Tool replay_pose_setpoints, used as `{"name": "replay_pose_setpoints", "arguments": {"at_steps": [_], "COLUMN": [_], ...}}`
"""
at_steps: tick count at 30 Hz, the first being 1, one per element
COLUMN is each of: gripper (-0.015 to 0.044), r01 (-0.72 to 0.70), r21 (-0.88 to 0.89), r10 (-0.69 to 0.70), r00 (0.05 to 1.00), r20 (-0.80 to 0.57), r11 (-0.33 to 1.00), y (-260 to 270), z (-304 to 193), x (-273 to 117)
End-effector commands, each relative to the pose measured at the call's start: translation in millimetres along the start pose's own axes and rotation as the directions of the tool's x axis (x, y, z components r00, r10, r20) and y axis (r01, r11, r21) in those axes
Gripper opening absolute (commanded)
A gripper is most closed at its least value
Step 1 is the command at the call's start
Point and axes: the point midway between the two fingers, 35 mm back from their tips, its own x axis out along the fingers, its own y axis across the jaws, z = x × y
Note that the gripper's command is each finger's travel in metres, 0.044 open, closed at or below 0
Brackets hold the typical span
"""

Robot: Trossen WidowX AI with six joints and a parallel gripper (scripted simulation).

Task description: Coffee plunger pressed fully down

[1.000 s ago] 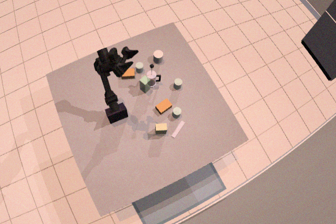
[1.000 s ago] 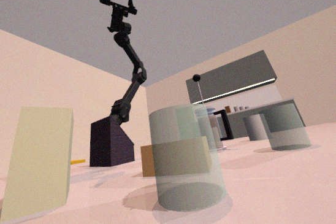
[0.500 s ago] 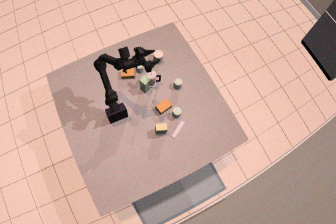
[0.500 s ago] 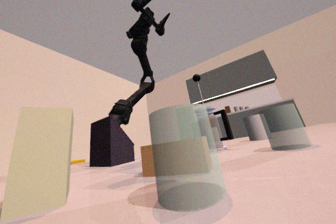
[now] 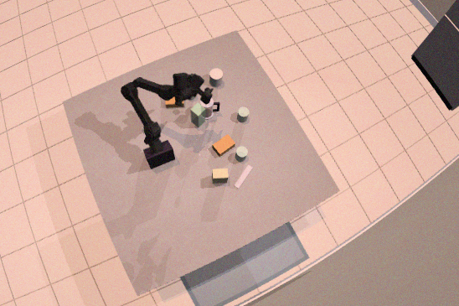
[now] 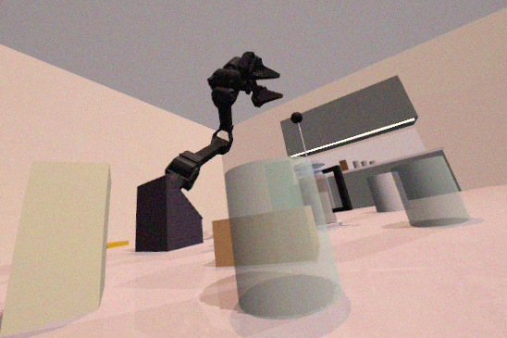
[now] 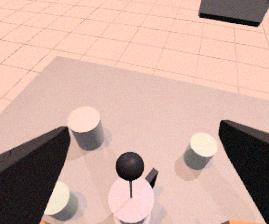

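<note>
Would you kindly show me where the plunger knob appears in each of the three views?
Top: knob just above centre, mostly hidden under the open claw.
Exterior: black ball atop a thin rod, middle of frame, below the claw.
Wrist: bottom centre, between the claw's fingers, untouched.
Shared landmark: the press handle, beside the knob in every view.

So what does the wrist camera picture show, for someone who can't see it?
The coffee press's black plunger knob stands raised just below the open gripper, between its two dark fingers. Pale cylinders stand around the press on the grey mat.
</note>
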Motion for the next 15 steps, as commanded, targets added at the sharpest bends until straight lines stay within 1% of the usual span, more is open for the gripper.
{"name": "replay_pose_setpoints", "arguments": {"at_steps": [1, 8, 15], "gripper": [0.0440, 0.0440, 0.0440], "r01": [-0.049, -0.046, -0.045], "r21": [0.011, 0.012, 0.013], "r10": [0.049, 0.047, 0.045], "r00": [0.998, 0.998, 0.998], "r20": [-0.040, -0.037, -0.037], "r11": [0.999, 0.999, 0.999], "y": [11, 11, 11], "z": [-23, -70, -71], "x": [7, 30, 32]}}
